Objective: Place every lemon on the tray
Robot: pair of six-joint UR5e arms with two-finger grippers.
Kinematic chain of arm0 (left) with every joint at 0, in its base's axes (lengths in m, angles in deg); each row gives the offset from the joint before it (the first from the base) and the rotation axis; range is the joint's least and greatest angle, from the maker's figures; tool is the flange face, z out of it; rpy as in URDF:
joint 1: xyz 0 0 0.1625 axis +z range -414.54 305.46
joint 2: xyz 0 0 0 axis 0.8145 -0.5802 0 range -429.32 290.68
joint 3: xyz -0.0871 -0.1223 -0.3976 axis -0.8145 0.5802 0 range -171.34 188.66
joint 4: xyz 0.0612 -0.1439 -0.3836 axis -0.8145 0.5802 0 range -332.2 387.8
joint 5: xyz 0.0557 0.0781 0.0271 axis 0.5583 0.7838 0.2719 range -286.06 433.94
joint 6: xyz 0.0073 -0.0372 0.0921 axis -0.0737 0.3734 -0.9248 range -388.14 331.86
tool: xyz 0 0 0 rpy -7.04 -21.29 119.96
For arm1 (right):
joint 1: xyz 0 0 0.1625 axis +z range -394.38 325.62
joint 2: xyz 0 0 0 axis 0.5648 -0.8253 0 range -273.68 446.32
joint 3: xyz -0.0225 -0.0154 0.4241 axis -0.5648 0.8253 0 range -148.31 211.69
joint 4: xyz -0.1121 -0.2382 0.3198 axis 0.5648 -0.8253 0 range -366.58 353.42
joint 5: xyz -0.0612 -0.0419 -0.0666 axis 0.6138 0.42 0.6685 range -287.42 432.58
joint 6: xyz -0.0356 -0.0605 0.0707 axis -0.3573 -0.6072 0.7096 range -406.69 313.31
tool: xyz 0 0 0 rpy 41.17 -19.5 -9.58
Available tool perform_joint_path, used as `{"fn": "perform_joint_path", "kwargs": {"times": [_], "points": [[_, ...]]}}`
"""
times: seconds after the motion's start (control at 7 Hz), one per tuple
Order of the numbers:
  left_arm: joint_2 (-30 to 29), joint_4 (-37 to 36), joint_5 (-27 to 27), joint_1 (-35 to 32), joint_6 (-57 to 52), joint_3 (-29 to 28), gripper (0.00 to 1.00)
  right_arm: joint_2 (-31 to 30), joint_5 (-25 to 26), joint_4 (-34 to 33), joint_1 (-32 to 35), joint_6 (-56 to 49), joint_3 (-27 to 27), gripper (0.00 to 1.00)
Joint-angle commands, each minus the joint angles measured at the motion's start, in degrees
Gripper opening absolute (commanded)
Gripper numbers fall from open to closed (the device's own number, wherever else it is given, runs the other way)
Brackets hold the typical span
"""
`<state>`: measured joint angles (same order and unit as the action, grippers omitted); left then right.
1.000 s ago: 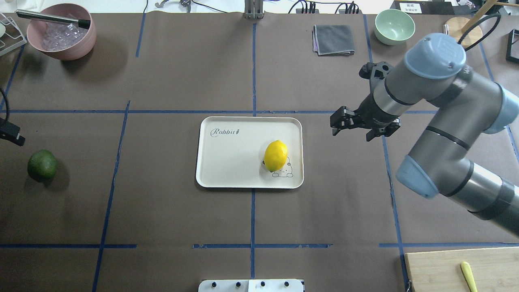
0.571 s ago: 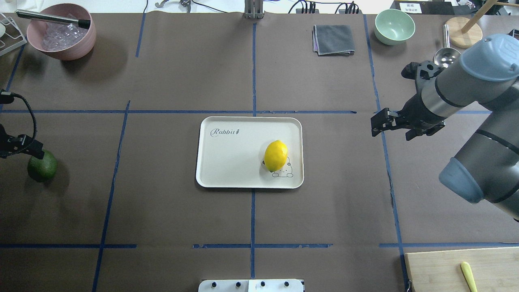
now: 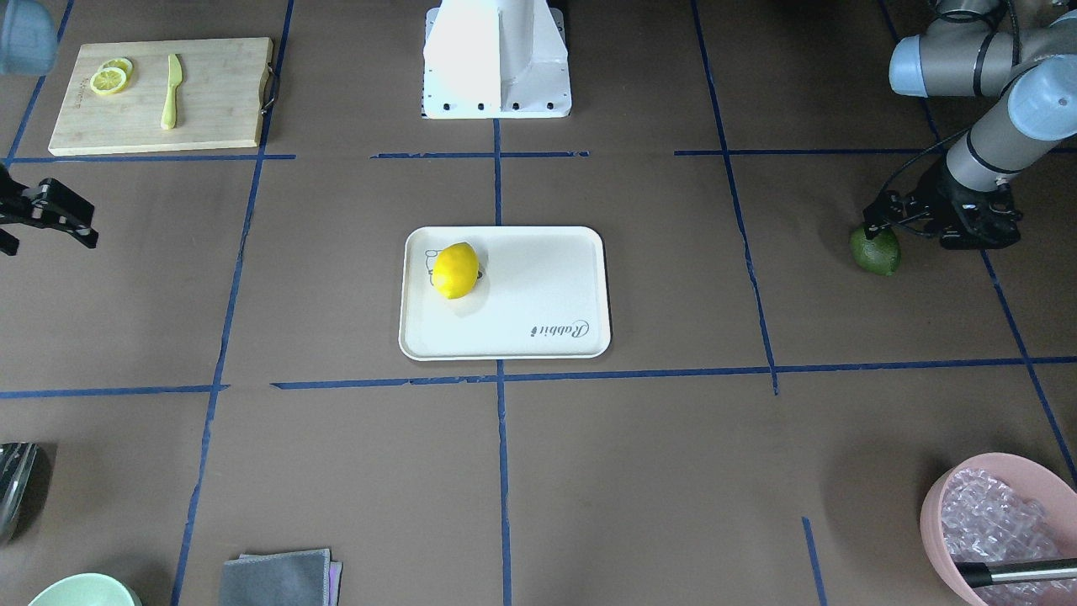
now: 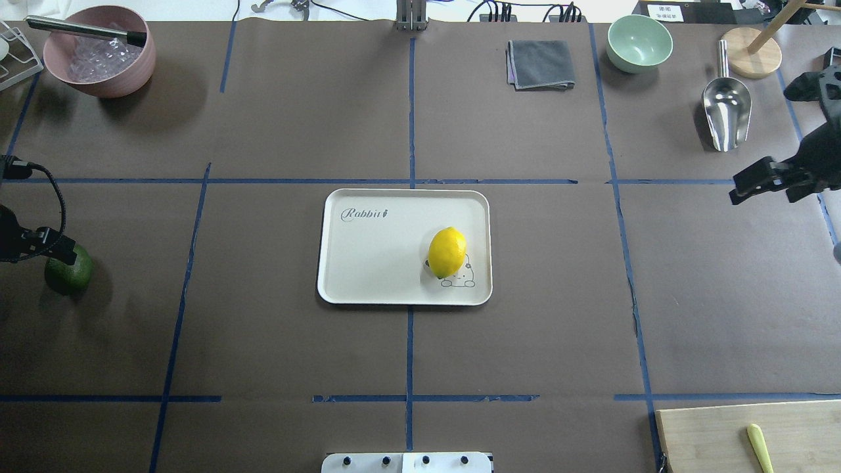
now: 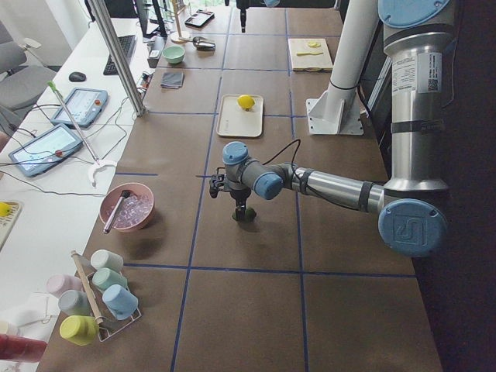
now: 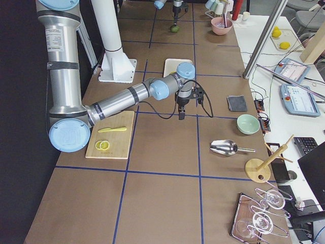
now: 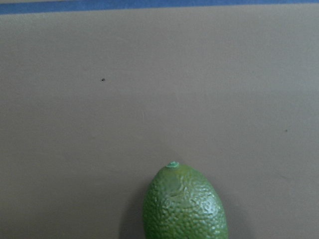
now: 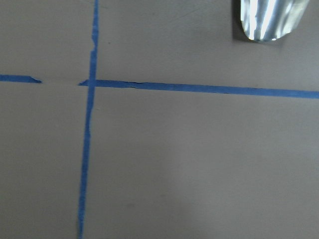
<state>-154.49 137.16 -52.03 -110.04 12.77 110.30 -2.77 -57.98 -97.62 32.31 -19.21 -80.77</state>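
Note:
The yellow lemon [image 4: 447, 252] lies on the cream tray [image 4: 381, 263], on the bear drawing; it also shows in the front view [image 3: 455, 270]. The dark green lemon [image 4: 71, 278] sits on the table at the far left, apart from the tray [image 3: 538, 286]. My left gripper [image 3: 934, 225] hangs open just above and beside the green lemon [image 3: 875, 252], one finger [image 4: 58, 247] over its top. The left wrist view shows this lemon [image 7: 185, 204] at the bottom edge and no fingers. My right gripper [image 3: 46, 236] is open and empty, far right of the tray.
A pink bowl [image 4: 98, 56] stands back left. A grey cloth [image 4: 541, 64], a green bowl [image 4: 639, 43] and a metal scoop [image 4: 726, 108] lie back right. A bamboo cutting board [image 3: 210, 101] with lemon slices and a yellow knife sits near the robot's right.
My right arm has pulled back to the right, away from the tray, uncovering the scoop. My left gripper has come down over the green lemon.

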Motion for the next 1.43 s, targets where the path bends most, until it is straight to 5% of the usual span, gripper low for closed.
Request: {"fn": "perform_joint_path", "kwargs": {"times": [0.0, 0.86, 1.14, 1.29], "points": [[-0.3, 0.4, -0.3, 0.6, 0.7, -0.3, 1.00, -2.9, 0.0, -5.5, 6.1, -14.4, -0.4, 1.00], [-2.0, 5.3, -0.3, 3.6, 1.1, -6.1, 0.99, -4.3, 0.1, -5.5, 7.7, -17.7, -0.1, 1.00], [-1.9, 5.3, -0.4, 3.7, 1.1, -6.2, 0.27, -5.2, 0.1, -5.5, 7.8, -17.8, -0.2, 1.00], [-1.9, 5.3, -0.6, 3.7, 1.2, -5.3, 0.02, -5.6, 0.1, -5.5, 8.4, -18.1, -0.4, 1.00]]}}
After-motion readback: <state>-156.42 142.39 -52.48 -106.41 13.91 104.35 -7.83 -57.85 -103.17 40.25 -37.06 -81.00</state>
